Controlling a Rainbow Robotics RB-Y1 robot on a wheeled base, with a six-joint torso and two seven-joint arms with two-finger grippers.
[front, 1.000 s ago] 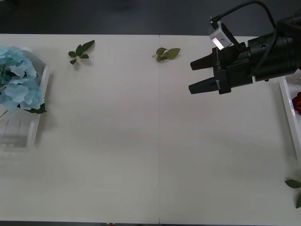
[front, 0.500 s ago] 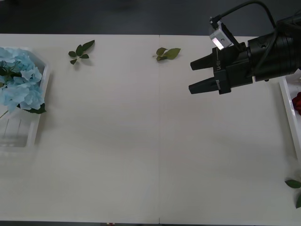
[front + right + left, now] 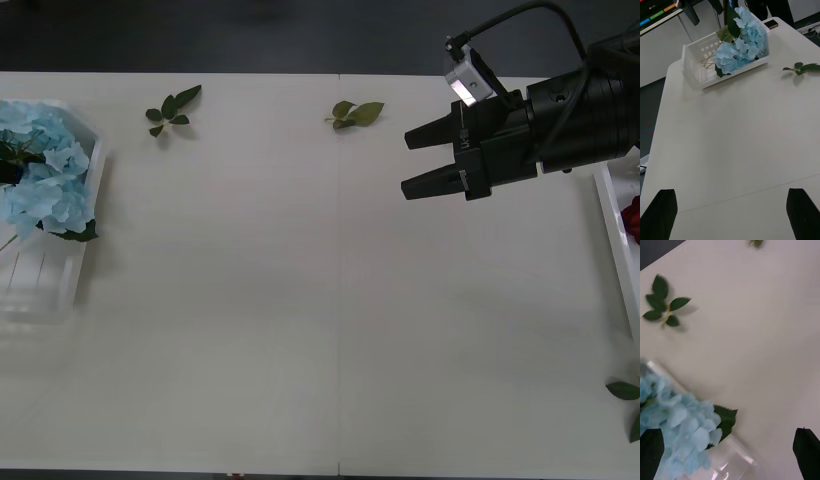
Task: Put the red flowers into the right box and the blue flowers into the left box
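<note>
Blue flowers (image 3: 40,175) lay in the left box (image 3: 88,215) at nine o'clock on the worktop (image 3: 320,300), both grippers' fingers spread empty, the right gripper (image 3: 420,160) hovering toward two o'clock, where withdrawing carelessly might snag overhanging petals.

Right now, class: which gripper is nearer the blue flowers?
Left. The left gripper hangs open right above the blue flowers in the left box. The right gripper, also open, hovers across the table near the right box.
</note>
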